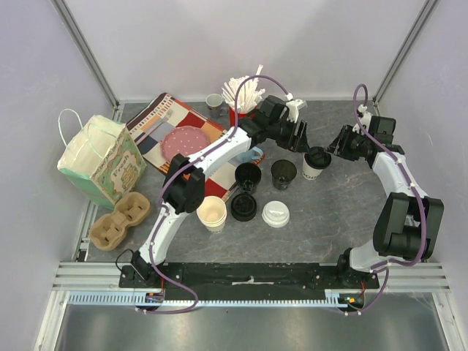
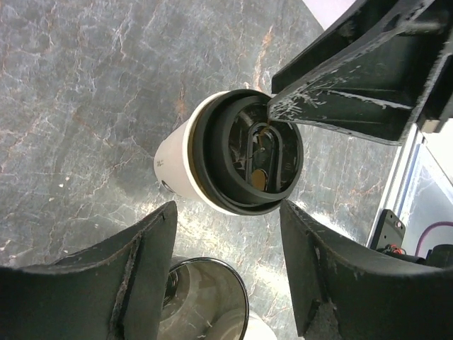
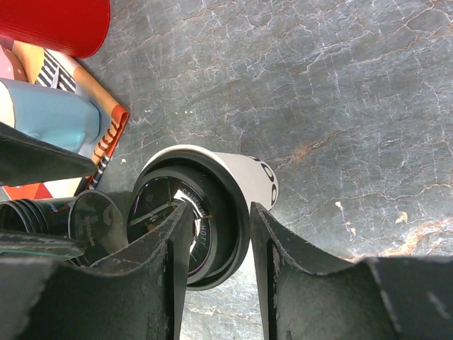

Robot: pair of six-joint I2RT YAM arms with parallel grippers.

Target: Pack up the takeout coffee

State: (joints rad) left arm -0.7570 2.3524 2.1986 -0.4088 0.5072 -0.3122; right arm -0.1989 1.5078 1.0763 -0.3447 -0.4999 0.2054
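My left gripper stands well open with nothing between its fingers. Their tips sit just short of the cup, and my left wrist view shows no contact. My right gripper is partly open and straddles that cup's rim, one finger over the black lid and the other outside the white wall. A fingertip meets the lid's edge, but I cannot tell whether the fingers are clamped on it. The cup stands upright on the surface, right of centre, between my two grippers, and the lid hides what is in it. From the left, a paper bag stands at the far side, its inside out of view. Just in front of it lies a cardboard carrier. A cream cup beside my left arm shows a pale inside. Farther back, a red holder is packed with white sticks, and a blue mug is partly hidden under my left arm. A black cup and a dark cup stand side by side, too dark inside to tell their contents. Nearer me, a black round piece and a white lid lie loose on the surface.
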